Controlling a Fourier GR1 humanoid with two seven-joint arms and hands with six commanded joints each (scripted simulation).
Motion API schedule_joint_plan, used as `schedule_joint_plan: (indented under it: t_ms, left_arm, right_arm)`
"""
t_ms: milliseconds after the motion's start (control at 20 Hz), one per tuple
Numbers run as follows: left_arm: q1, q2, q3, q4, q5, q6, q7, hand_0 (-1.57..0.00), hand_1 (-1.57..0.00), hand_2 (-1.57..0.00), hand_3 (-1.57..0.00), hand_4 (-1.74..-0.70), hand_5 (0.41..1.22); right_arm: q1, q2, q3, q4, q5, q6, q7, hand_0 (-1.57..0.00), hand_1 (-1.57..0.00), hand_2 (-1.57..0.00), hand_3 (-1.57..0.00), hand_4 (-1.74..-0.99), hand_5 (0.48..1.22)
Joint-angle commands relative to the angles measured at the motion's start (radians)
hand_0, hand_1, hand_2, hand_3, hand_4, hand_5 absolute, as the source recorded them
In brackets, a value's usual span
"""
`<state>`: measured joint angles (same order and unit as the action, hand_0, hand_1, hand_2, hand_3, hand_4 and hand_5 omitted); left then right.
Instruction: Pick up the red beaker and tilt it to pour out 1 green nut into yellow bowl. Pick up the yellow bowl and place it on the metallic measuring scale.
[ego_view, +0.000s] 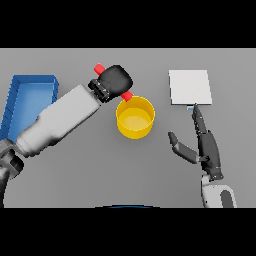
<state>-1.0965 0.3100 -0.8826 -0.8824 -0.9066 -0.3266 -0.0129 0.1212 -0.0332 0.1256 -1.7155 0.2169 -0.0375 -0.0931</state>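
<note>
Lowest in the frame, at the lower right, the right hand (207, 150) is seen with fingers straight and thumb spread, grasping nothing; its fingertips reach up to the lower edge of the white scale (189, 86) at the upper right. Above centre, the left hand (115, 80) is clenched round the red beaker (99, 67), which is held tilted, its lower end just over the rim of the yellow bowl (135, 118) at mid-frame. No nut can be made out. A blue bin (27, 97) is set at the left edge, partly covered by the left arm.
</note>
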Motion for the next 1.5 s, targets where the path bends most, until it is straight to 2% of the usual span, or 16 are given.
schedule_joint_plan:
  t_ms: [0, 350, 500, 650, 750, 850, 950, 1050, 1150, 1200, 1350, 1450]
  left_arm:
    - [-0.022, -0.002, -0.020, 0.012, -0.022, -0.005, -0.011, -1.57, -1.57, -1.57, -1.50, -1.73, 1.220]
    - [-0.126, -0.005, -0.165, 0.063, -0.169, -0.006, -0.106, -1.57, -1.57, -1.57, -1.56, -1.74, 1.221]
    - [-0.130, 0.000, -0.227, 0.058, -0.228, 0.010, -0.118, -1.57, -1.57, -1.57, -1.56, -1.74, 1.221]
    - [-0.159, -0.014, -0.272, 0.079, -0.279, 0.031, -0.136, -1.57, -1.57, -1.57, -1.57, -1.73, 1.221]
    - [-0.182, -0.025, -0.299, 0.100, -0.312, 0.037, -0.138, -1.57, -1.57, -1.57, -1.57, -1.73, 1.221]
    - [-0.213, -0.031, -0.320, 0.098, -0.340, 0.034, -0.142, -1.57, -1.57, -1.57, -1.57, -1.73, 1.221]
    - [-0.268, -0.039, -0.340, 0.101, -0.367, 0.046, -0.174, -1.57, -1.57, -1.57, -1.57, -1.73, 1.221]
    - [-0.348, -0.037, -0.335, 0.117, -0.374, 0.023, -0.217, -1.57, -1.57, -1.57, -1.57, -1.73, 1.221]
    - [-0.425, -0.017, -0.318, 0.172, -0.385, 0.060, -0.232, -1.57, -1.57, -1.57, -1.57, -1.73, 1.221]
    - [-0.456, -0.008, -0.289, 0.196, -0.368, 0.051, -0.234, -1.57, -1.57, -1.57, -1.57, -1.73, 1.221]
    - [-0.528, 0.035, -0.187, 0.297, -0.319, 0.103, -0.213, -1.57, -1.57, -1.57, -1.57, -1.72, 1.221]
    - [-0.578, 0.066, -0.088, 0.380, -0.255, 0.082, -0.173, -1.57, -1.57, -1.57, -1.57, -1.73, 1.221]
  right_arm:
    - [-0.012, -0.001, -0.001, -0.001, 0.010, -0.010, 0.010, 0.00, 0.00, 0.00, 0.00, -1.213, 0.591]
    - [-0.007, 0.003, -0.001, -0.010, 0.002, -0.008, -0.015, 0.00, 0.00, 0.00, 0.00, -1.148, 0.566]
    - [-0.025, 0.002, -0.012, -0.006, -0.009, -0.010, 0.017, 0.00, 0.00, 0.00, 0.00, -1.130, 0.565]
    - [-0.008, 0.002, 0.003, 0.000, 0.019, -0.016, -0.016, 0.00, 0.00, 0.00, 0.00, -1.136, 0.578]
    - [-0.006, -0.009, -0.012, -0.019, -0.010, -0.002, -0.014, 0.00, 0.00, 0.00, 0.00, -1.135, 0.580]
    - [-0.002, 0.000, -0.001, -0.020, 0.001, -0.005, -0.002, 0.00, 0.00, 0.00, 0.00, -1.130, 0.577]
    - [-0.018, 0.001, -0.012, -0.001, 0.001, -0.015, 0.010, 0.00, 0.00, 0.00, 0.00, -1.133, 0.575]
    - [-0.012, 0.009, -0.003, -0.004, 0.008, -0.019, -0.004, 0.00, 0.00, 0.00, 0.00, -1.137, 0.568]
    - [-0.022, 0.015, 0.005, 0.002, 0.018, -0.023, -0.012, 0.00, 0.00, 0.00, 0.00, -1.135, 0.563]
    - [-0.014, 0.010, 0.006, -0.005, 0.028, -0.027, -0.018, 0.00, 0.00, 0.00, 0.00, -1.133, 0.557]
    - [-0.023, 0.008, 0.005, -0.010, 0.006, -0.011, -0.012, 0.00, 0.00, 0.00, 0.00, -1.128, 0.554]
    - [-0.030, 0.006, 0.001, -0.005, -0.018, 0.009, -0.010, 0.00, 0.00, 0.00, 0.00, -1.105, 0.559]
